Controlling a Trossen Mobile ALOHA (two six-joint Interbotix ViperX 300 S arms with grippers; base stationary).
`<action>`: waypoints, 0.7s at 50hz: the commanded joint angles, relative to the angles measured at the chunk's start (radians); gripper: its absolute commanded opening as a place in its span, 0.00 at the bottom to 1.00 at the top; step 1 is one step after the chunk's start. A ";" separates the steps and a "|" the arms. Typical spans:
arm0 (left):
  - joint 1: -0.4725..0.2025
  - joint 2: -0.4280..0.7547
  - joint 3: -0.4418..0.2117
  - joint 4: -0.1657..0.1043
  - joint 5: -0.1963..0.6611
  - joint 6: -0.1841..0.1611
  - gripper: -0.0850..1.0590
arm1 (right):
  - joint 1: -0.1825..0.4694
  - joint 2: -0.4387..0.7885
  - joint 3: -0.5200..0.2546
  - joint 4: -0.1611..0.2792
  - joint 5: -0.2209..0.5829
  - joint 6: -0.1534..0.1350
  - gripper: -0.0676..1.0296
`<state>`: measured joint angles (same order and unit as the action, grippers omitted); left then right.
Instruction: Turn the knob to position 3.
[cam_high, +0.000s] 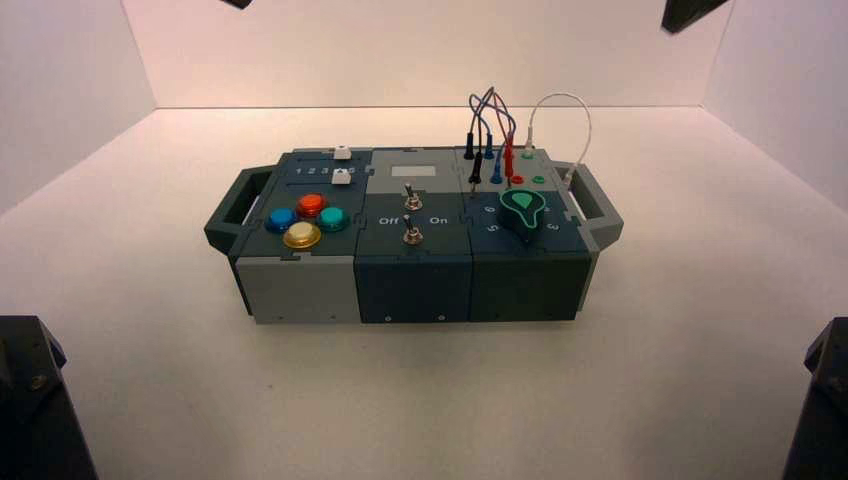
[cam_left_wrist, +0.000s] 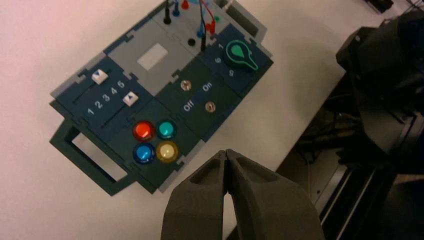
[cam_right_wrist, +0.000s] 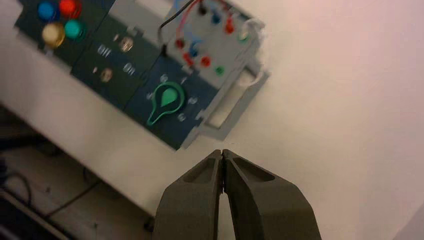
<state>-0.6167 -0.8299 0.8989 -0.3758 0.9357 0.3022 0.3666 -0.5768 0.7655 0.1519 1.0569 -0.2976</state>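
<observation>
The green teardrop knob (cam_high: 521, 210) on its black base sits at the box's right end, its narrow tip toward the box's front edge. In the left wrist view the knob (cam_left_wrist: 239, 54) has white digits 1, 6 and 5 on one side. Position 3 is not readable in either wrist view. The right wrist view shows the knob (cam_right_wrist: 165, 101) close by. My left gripper (cam_left_wrist: 226, 152) is shut and empty, high above the table near the box's button end. My right gripper (cam_right_wrist: 221, 152) is shut and empty too, above bare table off the box's right handle.
Four round push buttons (cam_left_wrist: 155, 140), two sliders (cam_left_wrist: 114, 86) and two metal toggle switches (cam_left_wrist: 198, 95) fill the box's left and middle. Plugged wires (cam_high: 492, 130) rise just behind the knob. Handles (cam_high: 600, 205) jut from both ends. Arm bases (cam_high: 35, 400) sit at the lower corners.
</observation>
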 joint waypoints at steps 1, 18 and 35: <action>-0.003 0.000 -0.015 0.002 -0.014 -0.002 0.05 | 0.044 0.028 -0.035 0.012 0.003 -0.011 0.04; -0.012 0.005 -0.003 0.005 -0.031 -0.002 0.05 | 0.138 0.120 -0.043 0.012 0.006 -0.028 0.04; -0.012 0.005 -0.006 0.005 -0.032 -0.002 0.05 | 0.179 0.158 -0.038 0.015 0.005 -0.032 0.04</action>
<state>-0.6243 -0.8268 0.9081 -0.3697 0.9127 0.3022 0.5246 -0.4203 0.7532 0.1611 1.0646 -0.3191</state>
